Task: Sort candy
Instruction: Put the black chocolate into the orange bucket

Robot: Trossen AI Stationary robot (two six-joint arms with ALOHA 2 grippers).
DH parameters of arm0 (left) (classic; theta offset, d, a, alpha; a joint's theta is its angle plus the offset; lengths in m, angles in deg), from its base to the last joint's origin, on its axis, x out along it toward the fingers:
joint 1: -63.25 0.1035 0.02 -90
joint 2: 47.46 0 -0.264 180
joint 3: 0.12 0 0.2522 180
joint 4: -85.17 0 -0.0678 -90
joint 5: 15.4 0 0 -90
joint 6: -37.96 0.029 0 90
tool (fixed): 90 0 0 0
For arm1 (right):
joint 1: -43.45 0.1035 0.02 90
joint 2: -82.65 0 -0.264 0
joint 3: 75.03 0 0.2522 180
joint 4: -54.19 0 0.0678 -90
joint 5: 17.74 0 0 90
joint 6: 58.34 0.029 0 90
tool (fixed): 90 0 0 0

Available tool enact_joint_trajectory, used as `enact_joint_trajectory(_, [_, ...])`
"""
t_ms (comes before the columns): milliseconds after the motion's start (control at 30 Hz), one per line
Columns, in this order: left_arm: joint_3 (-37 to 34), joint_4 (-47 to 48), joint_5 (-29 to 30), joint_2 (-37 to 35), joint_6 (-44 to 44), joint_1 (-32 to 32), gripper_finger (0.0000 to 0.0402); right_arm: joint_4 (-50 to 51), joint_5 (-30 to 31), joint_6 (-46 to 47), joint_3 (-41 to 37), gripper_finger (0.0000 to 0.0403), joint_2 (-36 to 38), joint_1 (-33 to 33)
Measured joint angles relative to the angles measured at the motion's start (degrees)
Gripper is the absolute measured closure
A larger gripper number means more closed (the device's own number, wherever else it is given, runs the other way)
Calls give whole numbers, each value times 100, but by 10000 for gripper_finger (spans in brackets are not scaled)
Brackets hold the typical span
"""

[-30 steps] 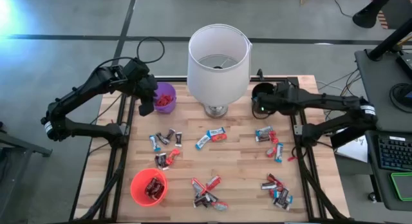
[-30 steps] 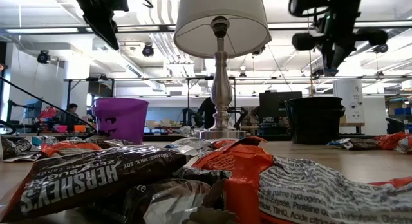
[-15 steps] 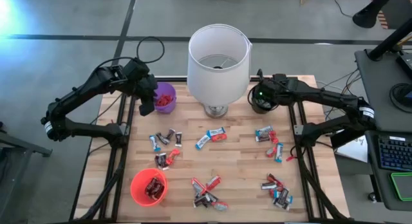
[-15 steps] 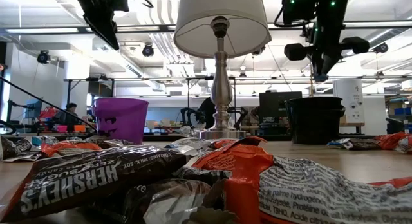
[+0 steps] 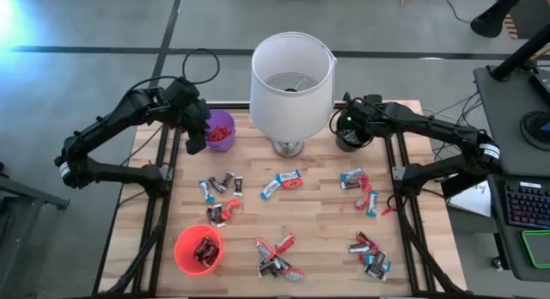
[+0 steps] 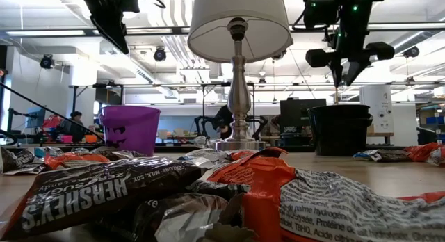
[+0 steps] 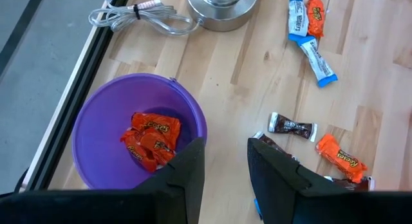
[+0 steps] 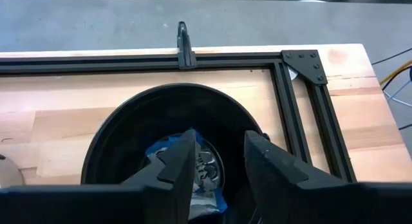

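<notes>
Small wrapped candy lies in loose groups on the wooden table [image 5: 318, 222], among them one at the left [image 5: 222, 186], one in the middle [image 5: 282, 182] and one at the right [image 5: 357, 180]. My left gripper [image 7: 225, 143] hangs open and empty beside the purple cup [image 7: 96, 121], which holds orange-red candy [image 7: 151, 137]. My right gripper [image 8: 220, 137] is open over the black cup [image 8: 129, 121]. A blue-and-white candy [image 8: 205, 166] lies in that cup. In the low view its fingers [image 6: 338, 75] are spread above the cup's rim [image 6: 341, 110].
A table lamp with a white shade [image 5: 292, 84] stands at the far middle between the two cups. Its cord [image 7: 135, 15] lies near the purple cup. A red cup [image 5: 198, 249] holding dark candy sits at the near left. Black frame rails [image 5: 400, 170] edge the table.
My right gripper has swung toward the table's far edge until it hangs over the black cup. It has rolled at the wrist, and its fingers have opened from shut. My left gripper has kept still.
</notes>
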Motion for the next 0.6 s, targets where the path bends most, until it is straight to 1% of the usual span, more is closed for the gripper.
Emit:
enact_joint_trajectory(100, [1, 0, 2, 0, 0, 0, 301, 9, -13, 2, 4, 273, 1, 0])
enact_joint_trajectory(233, [0, 2, 2, 0, -17, 0, 301, 13, -354, -120, 114, 271, 38, 19])
enact_joint_trajectory(333, [0, 85, -11, 0, -52, 0, 301, 31, -492, -317, 241, 271, 110, 95])
enact_joint_trajectory(467, [0, 194, -343, 0, -250, 0, 295, 43, -500, -443, 443, 271, 245, 169])
enact_joint_trajectory(600, [0, 195, -899, 0, -521, 0, 270, 40, -402, -572, 596, 271, 363, 166])
